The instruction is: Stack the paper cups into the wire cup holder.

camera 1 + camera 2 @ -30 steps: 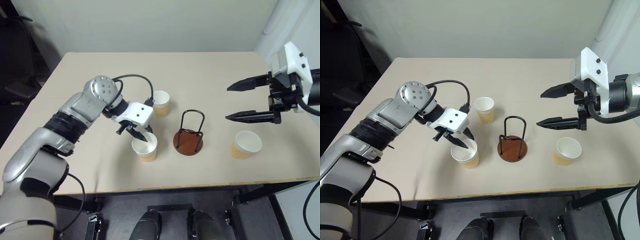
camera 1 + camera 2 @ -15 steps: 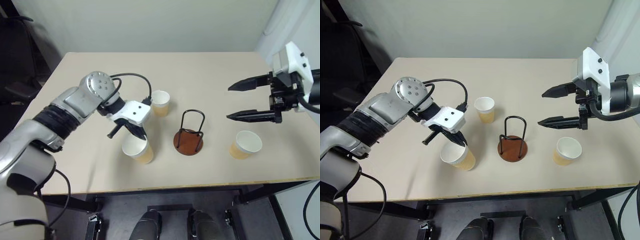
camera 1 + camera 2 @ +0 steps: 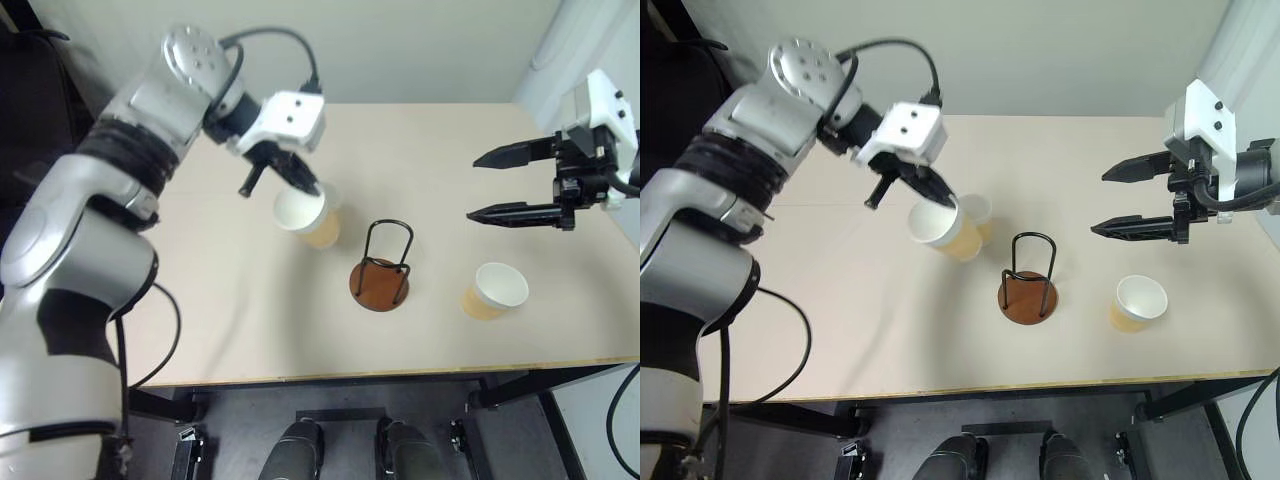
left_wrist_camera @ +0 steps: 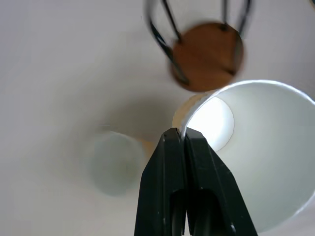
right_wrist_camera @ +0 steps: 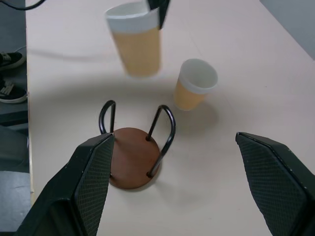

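None of the three paper cups is in the wire cup holder (image 3: pixel 381 270) yet; its brown disc base sits bare near the middle of the table (image 3: pixel 200 300), wire loops upright, nothing inside them. So, as I judge it, the stacking itself has not begun, though the first cup is on its way.

That first cup (image 3: pixel 305 216) hangs in the air from my left gripper (image 3: pixel 304 185), left of the holder and a little beyond it. My two black fingers there are pinched tight together on its white rim, one inside the mouth and one outside, and the cup tilts with its open mouth toward the near left. Behind it, partly hidden, the second cup (image 3: pixel 980 215) stands on the table. The third cup (image 3: pixel 493 291) stands upright to the right of the holder, near the front edge, apart from everything.

My right gripper (image 3: pixel 498 183) hovers above the far right of the table, fingers spread wide with nothing between them, well apart from the third cup below.

Left to do: carry the held cup over the holder, lower it between the loops, then nest the other two into it.
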Action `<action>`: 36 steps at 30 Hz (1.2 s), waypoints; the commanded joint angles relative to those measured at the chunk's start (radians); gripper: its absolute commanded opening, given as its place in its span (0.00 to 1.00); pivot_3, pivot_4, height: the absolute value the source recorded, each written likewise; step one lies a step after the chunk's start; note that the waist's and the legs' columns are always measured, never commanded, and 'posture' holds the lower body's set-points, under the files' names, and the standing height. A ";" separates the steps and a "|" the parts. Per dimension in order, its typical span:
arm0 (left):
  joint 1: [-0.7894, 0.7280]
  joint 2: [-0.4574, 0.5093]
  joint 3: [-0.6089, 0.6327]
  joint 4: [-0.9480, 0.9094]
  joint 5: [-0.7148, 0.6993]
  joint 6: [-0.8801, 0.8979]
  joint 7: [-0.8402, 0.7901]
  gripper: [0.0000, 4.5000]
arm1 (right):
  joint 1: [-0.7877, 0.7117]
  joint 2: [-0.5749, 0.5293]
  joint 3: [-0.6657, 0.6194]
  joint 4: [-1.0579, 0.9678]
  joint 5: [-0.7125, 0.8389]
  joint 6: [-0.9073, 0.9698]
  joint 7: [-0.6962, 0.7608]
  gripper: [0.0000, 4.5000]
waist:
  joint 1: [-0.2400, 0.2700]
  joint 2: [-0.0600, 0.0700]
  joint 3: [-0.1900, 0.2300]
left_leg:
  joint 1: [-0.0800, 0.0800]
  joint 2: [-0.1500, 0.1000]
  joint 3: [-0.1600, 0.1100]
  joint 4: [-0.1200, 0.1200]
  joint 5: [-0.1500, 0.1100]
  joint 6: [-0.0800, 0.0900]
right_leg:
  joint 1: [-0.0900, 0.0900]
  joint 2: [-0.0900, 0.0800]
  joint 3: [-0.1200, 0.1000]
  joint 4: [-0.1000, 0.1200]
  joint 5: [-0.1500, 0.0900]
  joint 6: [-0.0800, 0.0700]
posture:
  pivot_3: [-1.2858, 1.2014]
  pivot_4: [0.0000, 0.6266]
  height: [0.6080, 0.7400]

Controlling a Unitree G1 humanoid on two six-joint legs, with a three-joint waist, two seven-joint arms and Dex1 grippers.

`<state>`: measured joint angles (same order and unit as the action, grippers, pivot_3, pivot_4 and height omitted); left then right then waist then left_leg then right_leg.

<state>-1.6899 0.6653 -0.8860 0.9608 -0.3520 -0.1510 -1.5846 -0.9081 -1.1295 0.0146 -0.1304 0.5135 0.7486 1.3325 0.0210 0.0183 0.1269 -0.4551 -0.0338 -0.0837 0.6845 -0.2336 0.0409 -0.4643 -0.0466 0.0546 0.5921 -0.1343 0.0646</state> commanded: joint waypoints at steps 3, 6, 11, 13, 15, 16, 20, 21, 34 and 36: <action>-0.093 -0.096 0.066 0.087 0.010 -0.016 -0.030 0.00 | -0.031 -0.021 -0.016 0.000 -0.013 -0.015 0.014 0.89 | 0.000 0.000 0.000 | 0.000 0.000 0.003 0.000 -0.001 0.001 | 0.000 -0.001 0.001 0.000 -0.001 0.002 | 0.52 0.24 1.00; -0.116 -0.132 0.070 0.106 0.012 -0.024 -0.030 0.00 | -0.028 -0.035 -0.020 0.000 -0.014 -0.006 0.022 0.89 | 0.000 0.001 0.001 | 0.000 0.000 0.006 0.000 -0.002 0.002 | -0.001 -0.002 0.002 0.000 0.001 0.010 | 0.52 0.24 1.00; -0.128 -0.169 0.063 0.109 0.006 -0.030 -0.030 0.00 | -0.023 -0.060 -0.027 0.000 -0.012 0.002 0.029 0.89 | 0.000 0.002 0.001 | 0.000 0.000 0.009 0.000 -0.001 -0.002 | 0.000 -0.004 0.003 0.000 -0.002 0.014 | 0.52 0.24 1.00; -0.130 -0.177 0.063 0.099 -0.006 -0.024 -0.030 0.00 | -0.020 -0.066 -0.028 -0.001 -0.013 0.001 0.030 0.89 | 0.003 0.001 0.001 | 0.000 -0.003 0.010 0.000 -0.001 -0.002 | 0.000 -0.004 0.001 0.000 -0.002 0.015 | 0.52 0.24 1.00; -0.132 -0.183 0.060 0.089 -0.018 -0.020 -0.030 0.00 | -0.016 -0.071 -0.030 -0.001 -0.014 0.000 0.031 0.89 | 0.003 0.002 0.001 | 0.000 -0.004 0.010 0.001 -0.002 -0.001 | 0.000 -0.005 0.002 0.000 -0.003 0.016 | 0.52 0.24 1.00; -0.134 -0.185 0.059 0.082 -0.026 -0.016 -0.030 0.00 | -0.016 -0.072 -0.031 -0.001 -0.014 -0.001 0.031 0.89 | 0.003 0.002 0.001 | 0.000 -0.005 0.010 0.001 -0.002 0.000 | 0.000 -0.006 0.001 0.000 -0.003 0.017 | 0.52 0.24 1.00; -0.141 -0.187 0.048 0.039 -0.075 0.012 -0.030 0.00 | -0.014 -0.080 -0.031 0.000 -0.014 -0.004 0.030 0.89 | 0.004 0.002 0.001 | 0.000 -0.006 0.010 0.003 -0.003 0.002 | 0.001 -0.008 0.002 0.000 -0.004 0.018 | 0.52 0.24 1.00; -0.143 -0.187 0.046 0.031 -0.085 0.017 -0.030 0.00 | -0.013 -0.080 -0.031 0.001 -0.014 -0.004 0.030 0.89 | 0.006 0.002 0.001 | 0.000 -0.006 0.011 0.004 -0.004 0.002 | 0.002 -0.007 0.001 0.000 -0.004 0.018 | 0.52 0.24 1.00; -0.127 -0.158 -0.032 -0.058 -0.157 0.033 -0.030 0.00 | -0.009 -0.081 -0.032 0.009 -0.021 -0.012 0.029 0.89 | 0.006 0.003 0.001 | 0.001 -0.006 0.010 0.016 -0.007 0.008 | 0.007 -0.008 0.003 0.001 -0.005 0.017 | 0.52 0.24 1.00; -0.115 -0.158 -0.052 -0.071 -0.154 0.022 -0.030 0.00 | -0.005 -0.080 -0.034 0.008 -0.021 -0.013 0.028 0.89 | 0.007 0.004 0.001 | 0.001 -0.007 0.009 0.016 -0.008 0.010 | 0.008 -0.008 0.002 0.001 -0.005 0.016 | 0.52 0.24 1.00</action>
<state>-1.7895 0.4978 -0.9311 0.9193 -0.4949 -0.1113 -1.5855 -0.9087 -1.1909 0.0168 -0.1136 0.4935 0.7482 1.3569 0.0282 0.0218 0.1282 -0.4542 -0.0400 -0.0747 0.7009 -0.2419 0.0513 -0.4565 -0.0551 0.0575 0.5932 -0.1387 0.0813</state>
